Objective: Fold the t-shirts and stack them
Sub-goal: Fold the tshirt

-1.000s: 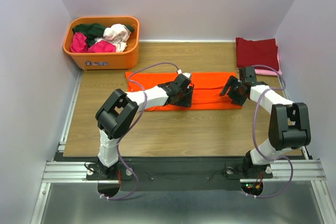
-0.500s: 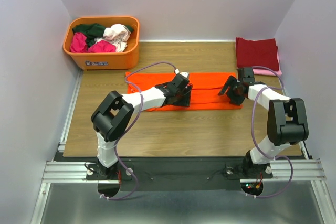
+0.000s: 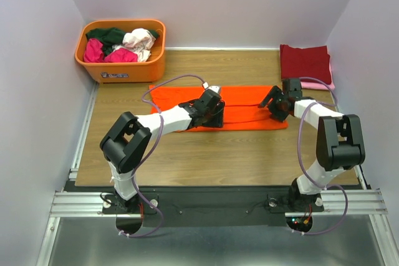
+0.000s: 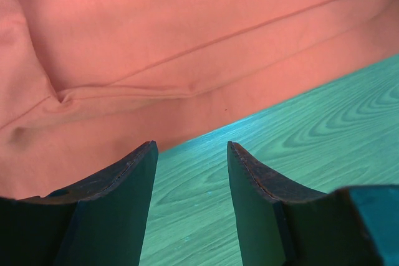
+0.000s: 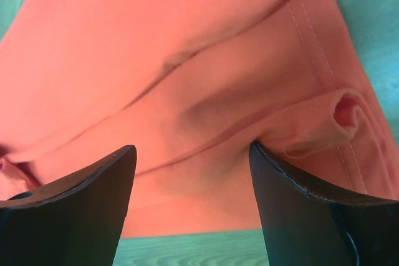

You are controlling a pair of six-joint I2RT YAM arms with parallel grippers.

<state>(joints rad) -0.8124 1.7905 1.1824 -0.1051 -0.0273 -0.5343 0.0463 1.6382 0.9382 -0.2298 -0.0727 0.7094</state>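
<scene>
A bright orange t-shirt (image 3: pixel 243 107) lies folded into a long strip across the middle of the wooden table (image 3: pixel 206 154). My left gripper (image 3: pixel 215 116) hovers open at the strip's near edge; in the left wrist view its fingers (image 4: pixel 128 191) frame bare wood just short of the orange cloth (image 4: pixel 156 48). My right gripper (image 3: pixel 272 107) is open over the strip's right end, and in the right wrist view its fingers (image 5: pixel 293 197) straddle wrinkled orange cloth (image 5: pixel 187 79) without pinching it. A folded dark red t-shirt (image 3: pixel 304 61) rests on a pink one (image 3: pixel 328 85) at the back right.
An orange plastic tub (image 3: pixel 121 51) at the back left holds several crumpled shirts in green, magenta and whitish-pink. Grey walls close in the table on the left, back and right. A metal rail (image 3: pixel 218 200) runs along the near edge by the arm bases.
Both grippers have shifted slightly to the left along the orange strip. The left arm's elbow swung further left. The jaws have stayed at the same opening.
</scene>
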